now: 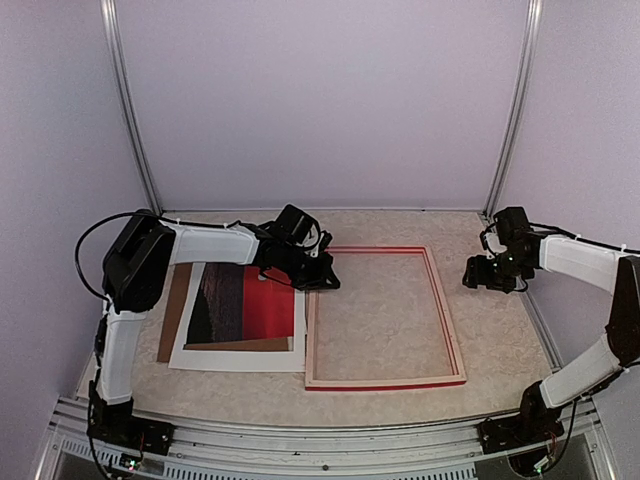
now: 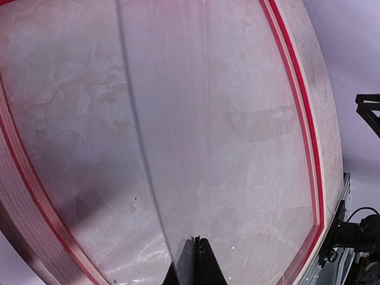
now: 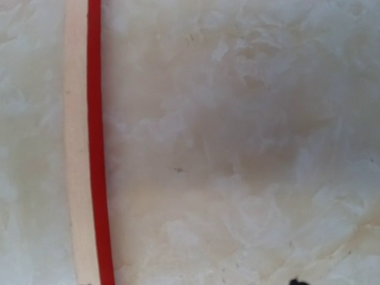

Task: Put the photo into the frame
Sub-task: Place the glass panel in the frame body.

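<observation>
The photo [image 1: 245, 305], half dark and half red, lies flat on a stack at the left of the table. To its right the frame [image 1: 385, 382] lies flat, with red edges and pale wood. My left gripper [image 1: 322, 280] sits at the frame's far left corner. In the left wrist view its fingertips [image 2: 198, 240] are shut on the edge of a thin clear sheet [image 2: 237, 148] that reaches out over the frame's rail [image 2: 309, 148]. My right gripper [image 1: 478, 275] hovers just right of the frame, open and holding nothing. Its wrist view shows the frame's rail [image 3: 95, 148] and bare table.
Under the photo lie a white mat [image 1: 235, 358] and a brown backing board [image 1: 172, 320]. Lilac walls with metal posts [image 1: 512, 110] close in the table at the back and sides. An aluminium rail [image 1: 320, 440] runs along the near edge.
</observation>
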`<state>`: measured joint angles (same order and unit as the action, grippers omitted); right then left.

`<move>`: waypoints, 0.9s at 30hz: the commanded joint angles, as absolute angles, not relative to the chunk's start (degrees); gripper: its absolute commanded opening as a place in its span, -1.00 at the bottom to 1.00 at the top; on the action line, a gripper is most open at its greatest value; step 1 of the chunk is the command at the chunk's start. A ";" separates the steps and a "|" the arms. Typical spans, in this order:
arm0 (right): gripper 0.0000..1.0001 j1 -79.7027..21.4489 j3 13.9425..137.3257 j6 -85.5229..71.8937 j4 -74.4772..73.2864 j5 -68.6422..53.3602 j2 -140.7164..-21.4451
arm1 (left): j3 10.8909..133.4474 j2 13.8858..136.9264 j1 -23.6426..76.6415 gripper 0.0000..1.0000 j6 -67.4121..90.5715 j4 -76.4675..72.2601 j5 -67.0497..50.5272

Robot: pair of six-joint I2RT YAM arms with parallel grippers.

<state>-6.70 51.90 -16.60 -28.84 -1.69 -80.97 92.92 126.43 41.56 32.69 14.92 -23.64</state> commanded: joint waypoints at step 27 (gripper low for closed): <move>0.42 -19.98 51.00 -19.64 -20.38 -5.19 -87.09 | 91.48 126.42 42.96 -1.00 31.06 10.60 -23.18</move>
<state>-17.34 50.59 -18.74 -23.53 -4.36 -85.84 92.16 126.72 42.17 32.42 11.57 -23.83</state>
